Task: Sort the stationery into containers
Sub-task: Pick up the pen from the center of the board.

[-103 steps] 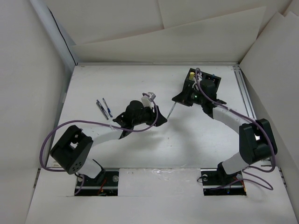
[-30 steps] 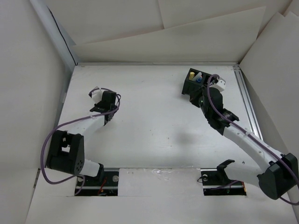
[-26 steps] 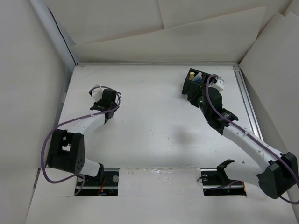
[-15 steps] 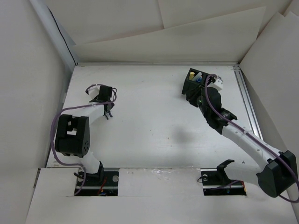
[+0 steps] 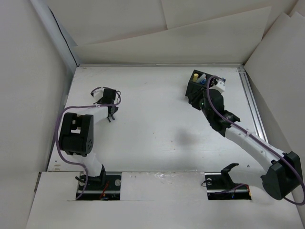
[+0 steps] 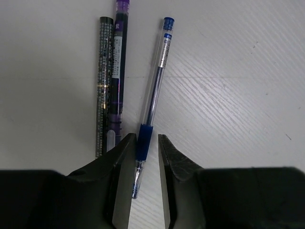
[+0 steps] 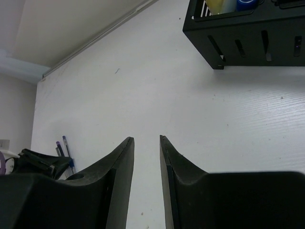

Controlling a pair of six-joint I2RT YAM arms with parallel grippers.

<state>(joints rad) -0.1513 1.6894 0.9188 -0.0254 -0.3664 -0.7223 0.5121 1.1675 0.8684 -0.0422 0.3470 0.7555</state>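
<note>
Now the left end effector (image 6: 145,137), earlier at the bench (image 5: 157,105) centre, straddles the clear-barrelled, blue-gripped pen (image 6: 154,81), jaws narrowly apart; the right end effector (image 7: 146,138) hangs parted, empty.

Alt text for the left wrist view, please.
The left gripper straddles the grip of a blue pen lying on the white table, fingers not yet closed on it. A purple pen and a dark patterned pen lie beside it.
</note>
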